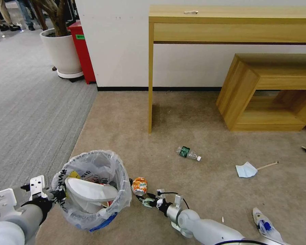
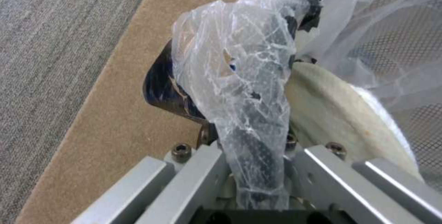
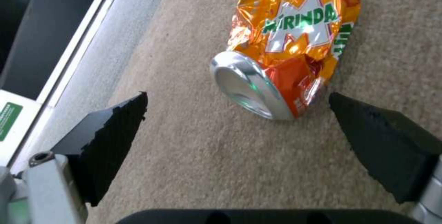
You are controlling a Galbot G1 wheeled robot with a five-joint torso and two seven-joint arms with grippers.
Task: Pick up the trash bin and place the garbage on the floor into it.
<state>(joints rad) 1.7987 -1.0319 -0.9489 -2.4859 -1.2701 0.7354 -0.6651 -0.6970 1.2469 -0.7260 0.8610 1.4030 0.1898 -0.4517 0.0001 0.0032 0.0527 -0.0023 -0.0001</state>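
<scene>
The trash bin (image 1: 91,190), lined with a crinkled clear bag, is at the lower left over the beige floor (image 1: 193,190). My left gripper (image 1: 56,195) is shut on its near rim. In the left wrist view the rim and bag (image 2: 248,113) run between the shut jaws, with a white slipper (image 2: 340,113) inside the bin. A crushed orange can (image 1: 139,186) lies just right of the bin. My right gripper (image 1: 143,200) is open right in front of it. In the right wrist view the can (image 3: 290,37) lies just past the spread fingertips (image 3: 124,113) of the gripper (image 3: 237,96). More garbage lies farther off: a green-label bottle (image 1: 188,153), a blue mask (image 1: 246,170), a wooden stick (image 1: 267,165).
A tall wooden desk's leg (image 1: 150,102) and a low wooden bench (image 1: 265,92) stand by the wall. Grey ribbed carpet (image 1: 30,112), a white planter (image 1: 63,51) and a red box (image 1: 81,51) are to the left. A white slipper (image 1: 265,226) lies at the lower right.
</scene>
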